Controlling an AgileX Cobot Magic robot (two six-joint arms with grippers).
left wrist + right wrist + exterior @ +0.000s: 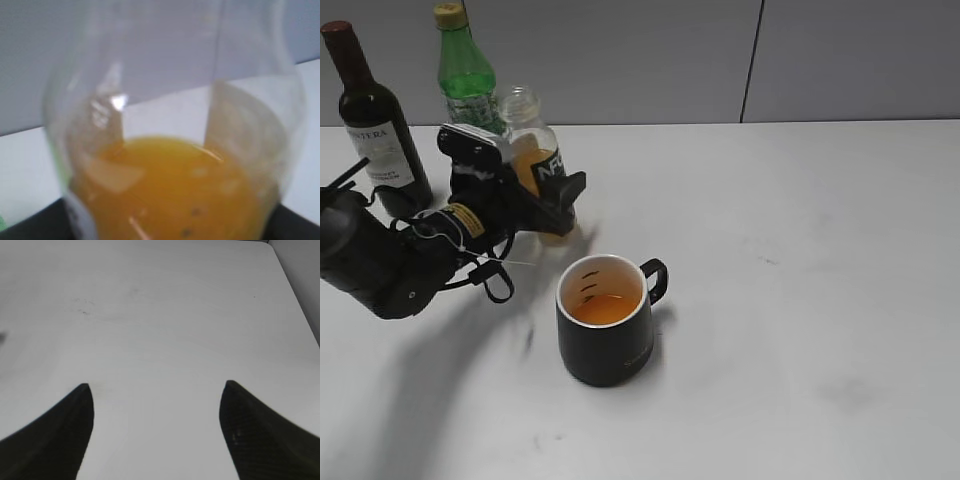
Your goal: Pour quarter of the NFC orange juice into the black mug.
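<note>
The left end effector (542,190) is clamped around the NFC orange juice (536,150), its dark fingers (563,192) wrapping the labelled body while the bottle stands upright and uncapped on the white desk (800,250); the left wrist view shows orange liquid filling only the lower part of the clear bottle (170,195); just ahead of that end effector sits the black mug (607,320), orange liquid pooled in its white interior, handle turned away from the arm; behind it stand a green bottle (466,75) and a dark wine bottle (375,125); the right end effector (156,427) hangs with fingers wide apart over bare desk (160,315), holding nothing.
</note>
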